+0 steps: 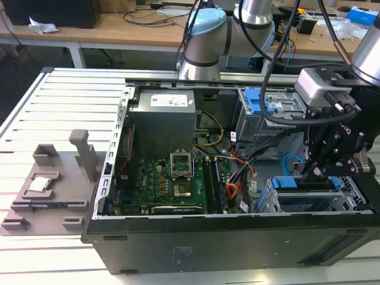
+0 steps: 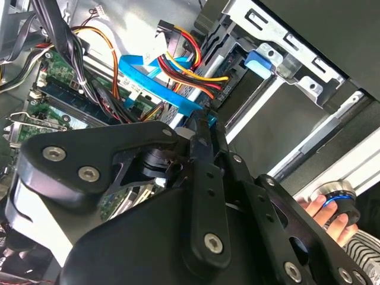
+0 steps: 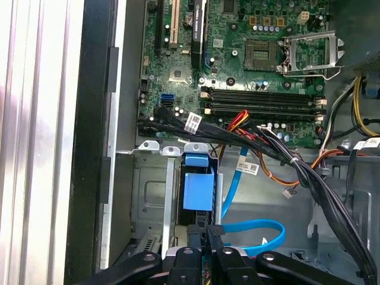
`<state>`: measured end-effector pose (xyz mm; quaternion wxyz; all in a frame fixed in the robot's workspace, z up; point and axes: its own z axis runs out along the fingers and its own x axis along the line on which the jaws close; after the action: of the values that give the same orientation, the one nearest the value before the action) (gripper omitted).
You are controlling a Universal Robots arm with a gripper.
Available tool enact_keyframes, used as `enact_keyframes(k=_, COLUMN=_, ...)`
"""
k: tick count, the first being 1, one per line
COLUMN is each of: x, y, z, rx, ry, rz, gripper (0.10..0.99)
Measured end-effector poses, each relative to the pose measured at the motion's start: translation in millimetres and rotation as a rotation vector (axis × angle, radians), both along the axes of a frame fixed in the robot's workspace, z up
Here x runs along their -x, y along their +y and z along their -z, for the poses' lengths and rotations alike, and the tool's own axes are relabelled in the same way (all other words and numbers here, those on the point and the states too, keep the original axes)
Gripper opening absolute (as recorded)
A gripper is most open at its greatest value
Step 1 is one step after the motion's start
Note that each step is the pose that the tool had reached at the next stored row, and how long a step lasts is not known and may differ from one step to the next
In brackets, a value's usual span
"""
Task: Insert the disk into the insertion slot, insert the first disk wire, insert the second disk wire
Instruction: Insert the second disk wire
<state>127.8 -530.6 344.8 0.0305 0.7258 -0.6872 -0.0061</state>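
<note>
The gripper hangs over the insertion slot, fingers pinched narrow. The disk sits seated just ahead of its fingertips.

I see a green circuit board, a bright blue flat cable, a blue plastic carrier, and red, orange and yellow wires.

Bare perforated sheet-metal insertion slot; matt black end effector.

We see a bundle of black cables crossing beside the insertion slot, blue cable looping close, bare case floor between.
</note>
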Motion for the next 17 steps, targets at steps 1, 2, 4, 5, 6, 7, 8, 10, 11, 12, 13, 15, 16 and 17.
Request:
enact_keyframes(k=1, x=0.0, y=0.0, z=0.5, rx=0.000, ry=0.0000, rz=0.000, gripper=0.161)
enact_keyframes(k=2, x=0.0, y=0.0, z=0.9, rx=0.000, ry=0.0000, rz=0.000, gripper=0.161)
enact_keyframes(k=4, x=0.0, y=0.0, z=2.0, rx=-0.001, ry=0.0001, rz=0.000, gripper=0.161)
enact_keyframes(k=5, x=0.1, y=0.0, z=2.2, rx=-0.001, ry=0.0000, rz=0.000, gripper=0.161)
enact_keyframes(k=6, x=0.1, y=0.0, z=2.3, rx=-0.001, ry=0.0000, rz=0.000, gripper=0.161)
enact_keyframes(k=7, x=0.1, y=-0.1, z=2.5, rx=-0.002, ry=-0.0001, rz=0.000, gripper=0.161)
enact_keyframes(k=8, x=0.1, y=0.0, z=2.2, rx=-0.002, ry=0.0000, rz=0.000, gripper=0.161)
enact_keyframes(k=10, x=0.1, y=0.0, z=0.0, rx=-0.003, ry=-0.0003, rz=0.000, gripper=0.161)
enact_keyframes(k=11, x=0.1, y=0.0, z=-1.2, rx=-0.002, ry=-0.0003, rz=0.000, gripper=0.161)
enact_keyframes(k=12, x=0.1, y=0.0, z=-1.2, rx=-0.003, ry=-0.0003, rz=0.000, gripper=0.161)
enact_keyframes(k=13, x=0.2, y=0.0, z=-1.2, rx=-0.004, ry=-0.0003, rz=0.000, gripper=0.161)
enact_keyframes(k=15, x=0.1, y=-0.1, z=-0.7, rx=-0.005, ry=-0.0003, rz=0.000, gripper=0.161)
enact_keyframes(k=16, x=0.2, y=-0.1, z=-0.3, rx=-0.006, ry=-0.0003, rz=0.000, gripper=0.161)
enact_keyframes(k=17, x=0.2, y=-0.1, z=0.6, rx=-0.008, ry=-0.0003, rz=0.000, gripper=0.161)
